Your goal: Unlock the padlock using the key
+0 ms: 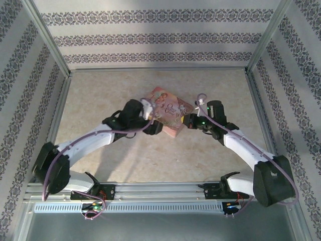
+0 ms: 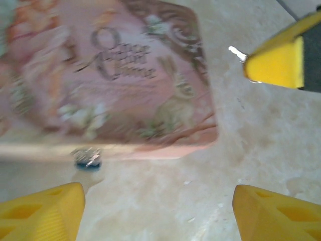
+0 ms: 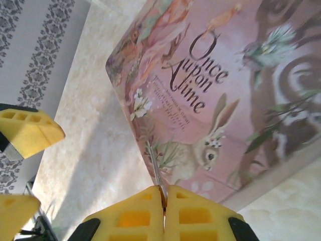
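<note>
Top external: the pink tin (image 1: 169, 111) lies flat near the middle of the table (image 1: 125, 160). The left arm (image 1: 90, 138) and right arm (image 1: 243, 145) reach in to it from opposite sides.
Left tool (image 2: 158, 213): released. Its yellow fingers (image 2: 42, 211) stand wide apart with bare table between them, just short of the tin's side wall.
Right tool (image 3: 164, 198): clenched on the key (image 3: 156, 168), with its fingertips (image 3: 195, 211) pressed together.
Key position: a thin silvery blade sticks out from between the fingertips. In the right wrist view it lies across the lid's edge near a corner. In the left wrist view its tip shows beyond the tin's far corner, above the table.
Padlock (image 2: 88, 159): a small teal-blue body with a silvery top, hanging on the tin's side wall. It is too blurred to tell whether the shackle is closed.
Padlock to key: well apart, at opposite ends of the tin in the left wrist view.
Tin lid: printed with a rabbit and the words "Once upon a time".
</note>
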You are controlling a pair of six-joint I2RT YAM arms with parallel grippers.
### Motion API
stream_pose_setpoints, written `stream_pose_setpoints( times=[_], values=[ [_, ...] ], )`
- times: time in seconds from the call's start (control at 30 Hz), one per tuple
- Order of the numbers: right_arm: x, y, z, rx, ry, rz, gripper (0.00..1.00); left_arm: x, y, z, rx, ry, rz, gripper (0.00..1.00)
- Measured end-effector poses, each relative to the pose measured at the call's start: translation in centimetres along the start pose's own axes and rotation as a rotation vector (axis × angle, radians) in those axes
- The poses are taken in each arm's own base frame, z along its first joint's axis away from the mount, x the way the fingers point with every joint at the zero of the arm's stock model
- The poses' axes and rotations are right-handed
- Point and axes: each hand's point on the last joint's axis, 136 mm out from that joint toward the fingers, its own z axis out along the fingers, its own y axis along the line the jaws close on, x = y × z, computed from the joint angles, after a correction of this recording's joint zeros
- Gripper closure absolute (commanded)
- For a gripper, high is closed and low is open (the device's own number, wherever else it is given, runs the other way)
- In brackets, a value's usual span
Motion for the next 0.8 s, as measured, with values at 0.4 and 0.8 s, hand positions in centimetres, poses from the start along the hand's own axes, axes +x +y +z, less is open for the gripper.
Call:
stream_pose_setpoints(
  times=[0.4, 0.8],
  values=[
    [1.3, -0.9, 3.9, 0.02, 0.069, 0.044, 1.0, 5.7, 5.4, 1.5, 0.039, -0.038, -0.277, 0.34],
    [0.9, -1.9, 4.5, 0.047, 0.068, 0.055, 1.0, 6.3, 6.1, 5.2, 0.136, -0.054, -0.343, 0.43]
  ],
)
